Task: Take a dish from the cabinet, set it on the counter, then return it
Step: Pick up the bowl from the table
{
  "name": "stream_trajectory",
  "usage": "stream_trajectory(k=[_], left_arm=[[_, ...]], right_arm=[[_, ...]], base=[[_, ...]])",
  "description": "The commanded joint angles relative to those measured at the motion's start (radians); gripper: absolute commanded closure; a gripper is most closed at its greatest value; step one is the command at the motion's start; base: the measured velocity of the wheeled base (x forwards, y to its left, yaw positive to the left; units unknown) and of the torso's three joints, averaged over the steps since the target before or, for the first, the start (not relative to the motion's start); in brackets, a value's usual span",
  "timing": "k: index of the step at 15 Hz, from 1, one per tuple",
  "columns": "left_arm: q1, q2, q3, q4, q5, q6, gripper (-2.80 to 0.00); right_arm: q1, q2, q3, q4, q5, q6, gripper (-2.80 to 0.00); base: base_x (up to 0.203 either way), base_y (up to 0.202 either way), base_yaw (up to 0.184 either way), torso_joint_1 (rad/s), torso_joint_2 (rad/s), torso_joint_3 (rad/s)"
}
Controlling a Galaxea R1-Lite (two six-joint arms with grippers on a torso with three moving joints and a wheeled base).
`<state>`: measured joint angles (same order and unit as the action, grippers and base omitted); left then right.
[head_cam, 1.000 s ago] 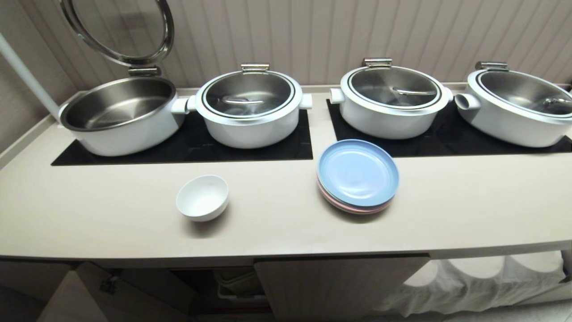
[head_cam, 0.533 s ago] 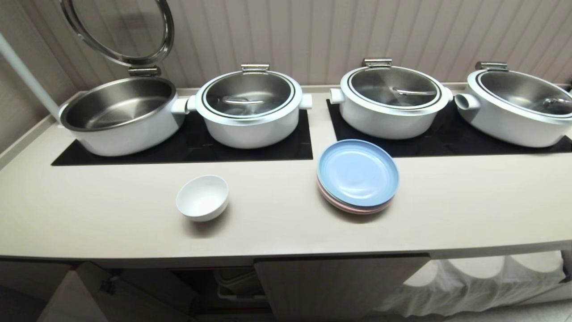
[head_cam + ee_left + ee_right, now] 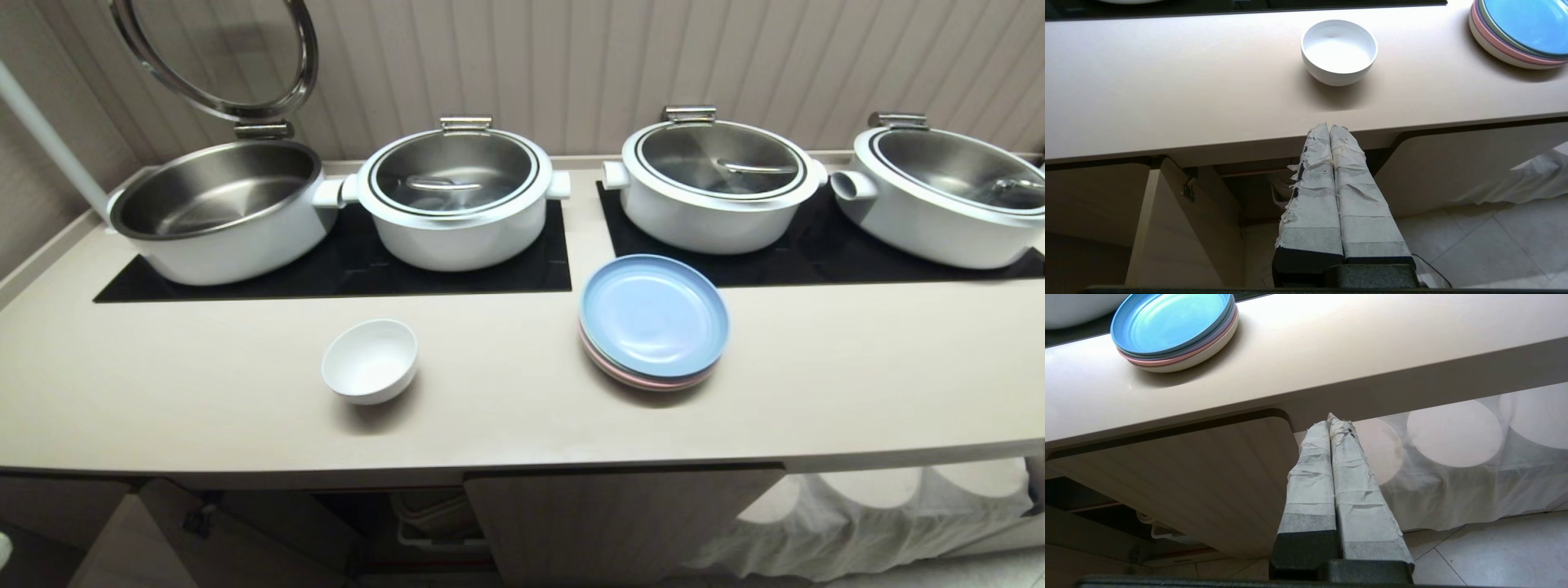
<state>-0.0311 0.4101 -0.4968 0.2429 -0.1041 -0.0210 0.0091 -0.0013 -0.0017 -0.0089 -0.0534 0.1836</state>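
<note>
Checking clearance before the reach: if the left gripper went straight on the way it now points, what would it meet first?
Probably the counter's front edge, below the white bowl; depth is unclear. The left gripper is shut.

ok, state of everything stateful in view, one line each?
white bowl: upright, empty, on the counter
stack of plates: on the counter, blue one on top
leftmost pot: lid raised, empty
other three pots: lids down
left cabinet door: open
right cabinet door: closed
left gripper: jaws shut, empty
right gripper: jaws shut, empty
</note>
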Motion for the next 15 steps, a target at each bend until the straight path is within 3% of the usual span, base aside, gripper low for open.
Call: stream_trajectory(k=[1, 4, 7, 8, 15], left_arm=[[0.000, 0.219, -0.105, 0.026, 0.001, -0.023, 0.00], [-0.001, 0.408, -0.258, 0.144, -0.002, -0.081, 0.00], [-0.002, 0.574, -0.428, 0.405, -0.005, -0.116, 0.00], [-0.002, 0.629, -0.458, 0.445, -0.004, -0.119, 0.00], [0.002, 0.935, -0.633, 0.561, -0.005, -0.124, 0.00]], right_arm=[[0.000, 0.001, 0.000, 0.000, 0.000, 0.000, 0.00], [0.000, 0.001, 0.000, 0.000, 0.000, 0.001, 0.00], [0.000, 0.001, 0.000, 0.000, 0.000, 0.000, 0.00], [0.000, 0.001, 0.000, 0.000, 0.000, 0.000, 0.00], [0.000, 0.001, 0.000, 0.000, 0.000, 0.002, 0.00]], base=[[0.000, 0.000, 0.000, 0.000, 0.00, 0.000], [0.000, 0.000, 0.000, 0.000, 0.00, 0.000], [0.000, 0.000, 0.000, 0.000, 0.00, 0.000], [0.000, 0.000, 0.000, 0.000, 0.00, 0.000], [0.000, 0.000, 0.000, 0.000, 0.00, 0.000]])
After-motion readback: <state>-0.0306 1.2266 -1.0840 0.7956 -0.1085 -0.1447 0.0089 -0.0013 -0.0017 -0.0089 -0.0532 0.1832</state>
